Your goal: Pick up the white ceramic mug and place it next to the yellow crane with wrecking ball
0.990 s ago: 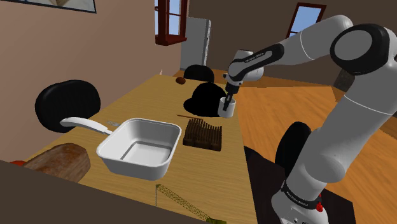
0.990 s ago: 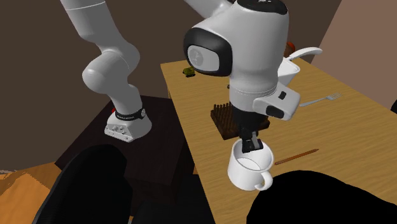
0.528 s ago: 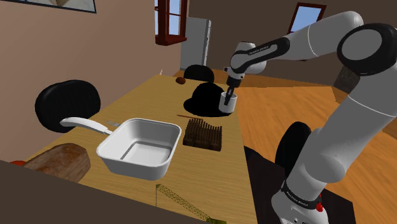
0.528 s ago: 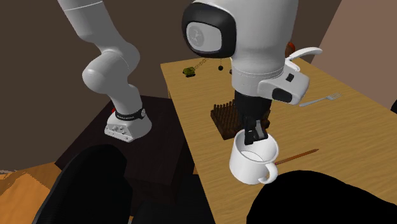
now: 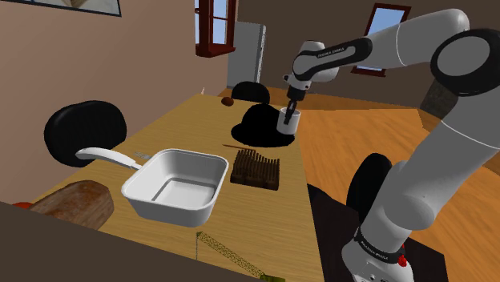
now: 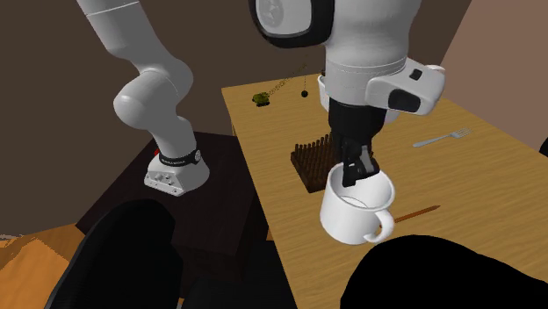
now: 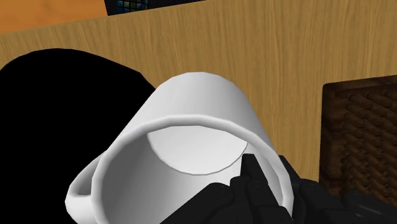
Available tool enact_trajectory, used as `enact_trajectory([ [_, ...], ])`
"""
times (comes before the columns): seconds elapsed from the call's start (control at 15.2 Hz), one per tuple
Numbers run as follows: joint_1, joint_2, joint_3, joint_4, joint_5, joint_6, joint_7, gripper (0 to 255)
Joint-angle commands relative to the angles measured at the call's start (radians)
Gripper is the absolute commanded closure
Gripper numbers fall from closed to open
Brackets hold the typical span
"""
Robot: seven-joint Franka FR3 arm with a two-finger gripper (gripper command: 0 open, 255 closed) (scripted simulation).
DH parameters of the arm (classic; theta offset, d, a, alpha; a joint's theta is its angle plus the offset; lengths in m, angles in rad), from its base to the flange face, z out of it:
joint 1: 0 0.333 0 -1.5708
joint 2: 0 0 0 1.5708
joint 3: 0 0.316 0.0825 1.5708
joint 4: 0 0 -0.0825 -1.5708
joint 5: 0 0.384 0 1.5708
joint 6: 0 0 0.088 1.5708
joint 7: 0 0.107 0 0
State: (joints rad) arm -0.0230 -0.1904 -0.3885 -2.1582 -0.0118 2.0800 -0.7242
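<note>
Shoulder view behind stand (image 5: 330, 210), second opposite and nearer, wrist close above shared table (image 5: 180, 124)

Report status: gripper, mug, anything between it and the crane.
Gripper shut on white mug, at its rim. Mug held off the table. Dark brown rack sits between it and the yellow crane.

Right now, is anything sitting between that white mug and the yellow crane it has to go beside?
Yes. The dark brown ridged block lies between the mug, gripped by its rim in the gripper, and the crane. The white pan sits to one side. Carried high, the mug probably clears it.
</note>
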Motion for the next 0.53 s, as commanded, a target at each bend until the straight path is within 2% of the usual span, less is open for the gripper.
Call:
enact_trajectory([
  [0.0, 0.001, -0.012, 0.004, 0.018, -0.005, -0.029, 0.007, 255],
  [0.46, 0.002, -0.027, 0.010, 0.098, -0.009, -0.123, 0.015, 255],
])
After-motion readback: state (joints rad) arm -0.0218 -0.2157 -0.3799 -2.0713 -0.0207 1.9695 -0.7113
